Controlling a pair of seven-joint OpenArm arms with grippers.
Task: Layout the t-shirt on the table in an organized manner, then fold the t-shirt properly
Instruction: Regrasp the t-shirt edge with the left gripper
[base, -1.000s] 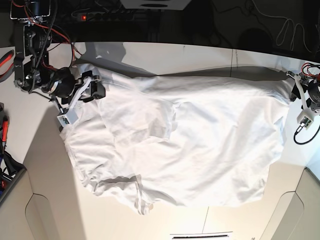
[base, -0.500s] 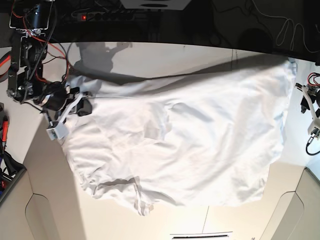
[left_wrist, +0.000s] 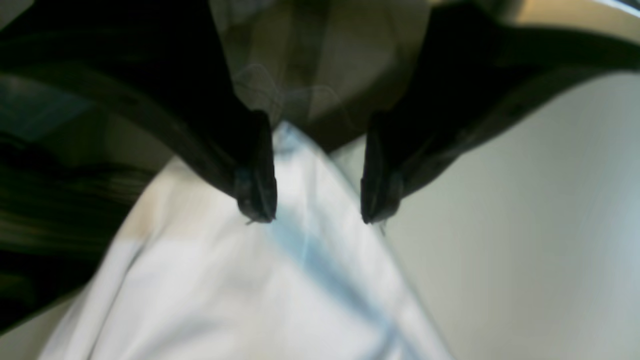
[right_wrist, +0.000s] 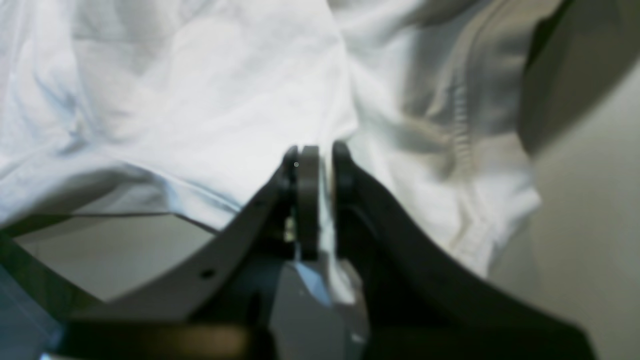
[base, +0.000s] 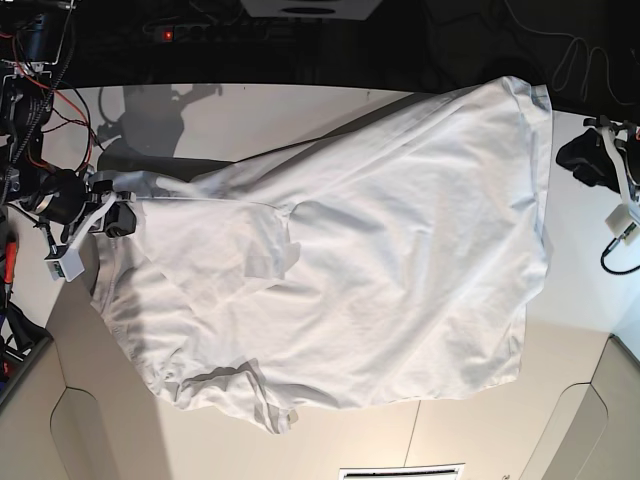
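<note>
White tabletop is filling the base view, with a dark, cable-strewn background lying beyond the far edge of the table (base: 330, 105). Spreading across most of that surface is the t-shirt (base: 400, 270), plain white and rumpled, with grey folds and a doubled-over patch near its middle. The right gripper (right_wrist: 317, 155) is working at the shirt's edge on the base view's left side, its fingers pinched nearly together on a thin fold of cloth close to a stitched hem. The left gripper (left_wrist: 317, 200) is hovering off the opposite side of the shirt, fingers partly open with nothing between them; a blurred corner of fabric is lying just beneath. The cloth is looking light, soft and limp, so it is likely going to sag, drag and bunch rather than hold any shape when pulled. Hems, corners and shoulder seams are seeming the safest holds, since the doubled stitching there is less apt to slip out.
</note>
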